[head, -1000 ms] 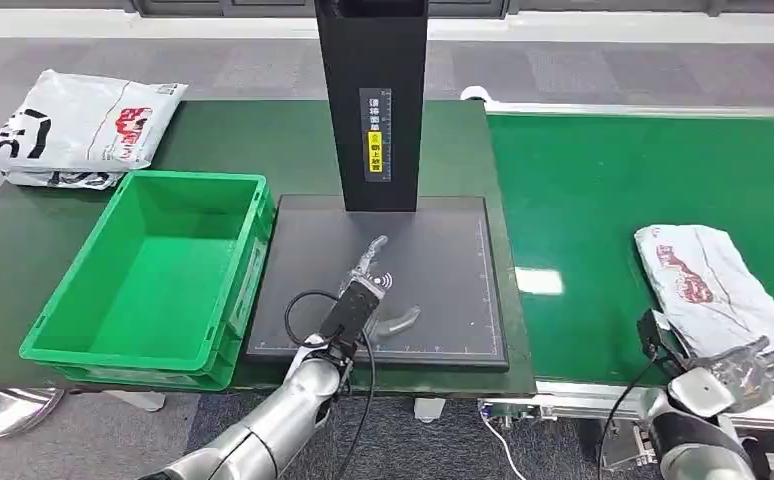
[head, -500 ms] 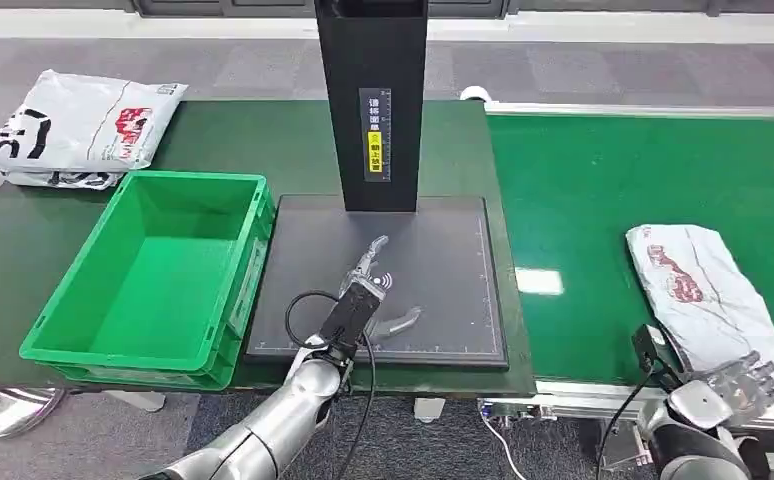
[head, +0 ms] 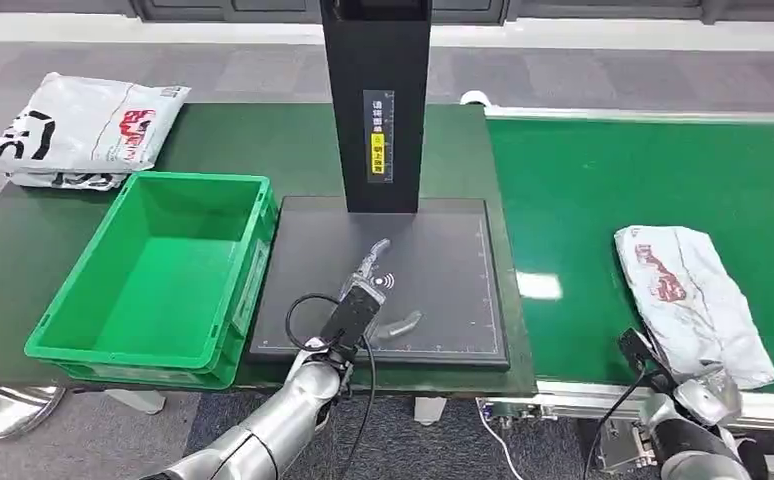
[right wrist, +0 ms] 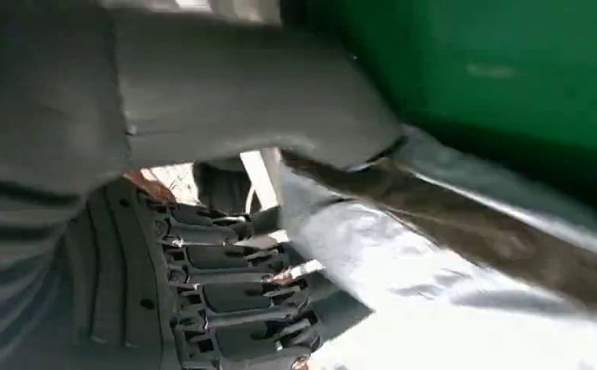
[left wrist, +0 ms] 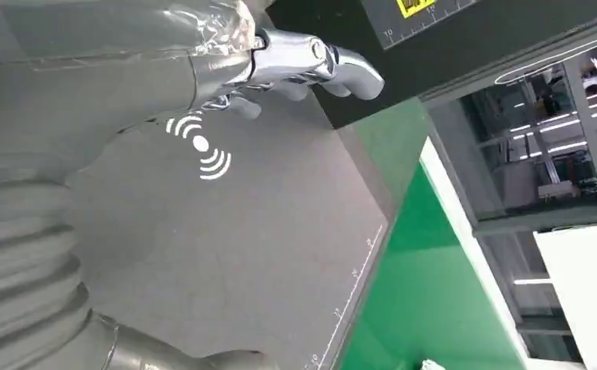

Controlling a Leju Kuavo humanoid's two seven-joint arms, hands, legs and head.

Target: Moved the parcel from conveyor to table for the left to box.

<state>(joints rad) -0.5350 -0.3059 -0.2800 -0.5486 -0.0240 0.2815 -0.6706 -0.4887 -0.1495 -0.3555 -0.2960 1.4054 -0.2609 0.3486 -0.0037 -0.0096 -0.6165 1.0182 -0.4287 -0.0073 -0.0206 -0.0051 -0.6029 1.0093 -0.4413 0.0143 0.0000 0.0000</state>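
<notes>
The parcel point(head: 688, 295), a grey-white plastic bag with red print, lies on the green conveyor point(head: 613, 180) near its front edge. My right hand point(head: 711, 388) is at the bag's near corner, by the belt's front rail. In the right wrist view the bag's edge point(right wrist: 403, 262) runs between the grey thumb and the dark fingers point(right wrist: 226, 301), so the hand grips it. My left hand point(head: 375, 290) hovers over the black pad point(head: 443, 260) with fingers point(left wrist: 311, 62) stretched out and holding nothing.
A green crate point(head: 123, 355) stands empty on the dark green table point(head: 253, 140), left of the pad. A black post point(head: 376, 100) rises behind the pad. Other bagged parcels point(head: 83, 130) lie at the table's far left corner.
The parcel has slid left along the belt and turned slightly. My right hand moved left and lower with its near corner. The left hand has stayed put.
</notes>
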